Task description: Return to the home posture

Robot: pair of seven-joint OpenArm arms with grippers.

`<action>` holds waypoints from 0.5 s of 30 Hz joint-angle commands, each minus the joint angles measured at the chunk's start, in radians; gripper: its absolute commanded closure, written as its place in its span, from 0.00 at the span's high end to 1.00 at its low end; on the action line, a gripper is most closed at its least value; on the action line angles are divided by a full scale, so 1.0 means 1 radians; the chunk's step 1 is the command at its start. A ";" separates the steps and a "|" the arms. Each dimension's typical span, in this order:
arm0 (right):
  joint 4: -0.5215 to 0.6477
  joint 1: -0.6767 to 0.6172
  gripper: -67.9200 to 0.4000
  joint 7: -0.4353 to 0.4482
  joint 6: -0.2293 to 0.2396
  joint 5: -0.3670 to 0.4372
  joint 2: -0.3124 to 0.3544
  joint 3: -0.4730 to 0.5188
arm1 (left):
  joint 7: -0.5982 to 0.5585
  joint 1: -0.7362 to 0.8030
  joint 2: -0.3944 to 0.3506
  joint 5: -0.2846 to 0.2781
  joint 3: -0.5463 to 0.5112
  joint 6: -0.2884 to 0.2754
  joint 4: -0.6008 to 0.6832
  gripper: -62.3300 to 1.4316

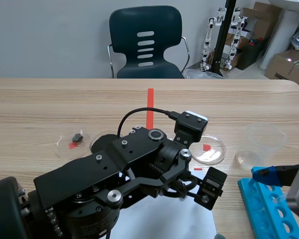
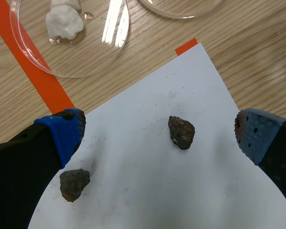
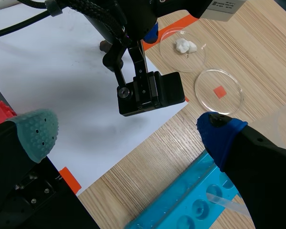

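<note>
Beyond the wooden worktop we see a dark chair and cardboard boxes by the wall. From the near left corner the left arm comes in low and reaches past the middle. The left gripper hangs over a white paper at the worktop's near edge. Its fingers are spread wide and grip nothing.

On the paper we find one rock between the pads, touching neither. A second rock lies just beside the left finger. Past the paper's far corner stands a dish with a white lump in it, its rim over an orange tape line.

We find the right gripper toward the worktop's near right corner, straddling the paper's edge. Its fingers are likewise spread, with nothing pinched between them. Ahead of it we see the left gripper's black finger above the paper.

Under its blue pad lies a blue rack. Farther ahead a second dish sits over an orange square. A clear cup stands beyond the rack, near the worktop's right edge. Toward the left edge a third dish holds a dark stone.
</note>
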 commanded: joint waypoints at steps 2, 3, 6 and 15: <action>0.020 0.006 0.90 0.014 -0.004 0.012 0.000 0.002 | -0.008 -0.003 0.002 0.005 -0.003 -0.004 0.011 1.00; 0.020 0.006 0.90 0.014 -0.004 0.012 0.000 0.002 | -0.006 -0.003 -0.002 0.005 -0.003 -0.004 0.011 1.00; 0.020 0.006 0.90 0.014 -0.004 0.012 0.000 0.002 | -0.006 -0.003 -0.012 0.005 -0.003 -0.005 0.011 1.00; 0.020 0.006 0.90 0.014 -0.004 0.012 0.000 0.002 | -0.082 0.031 -0.105 0.000 -0.032 -0.095 0.084 1.00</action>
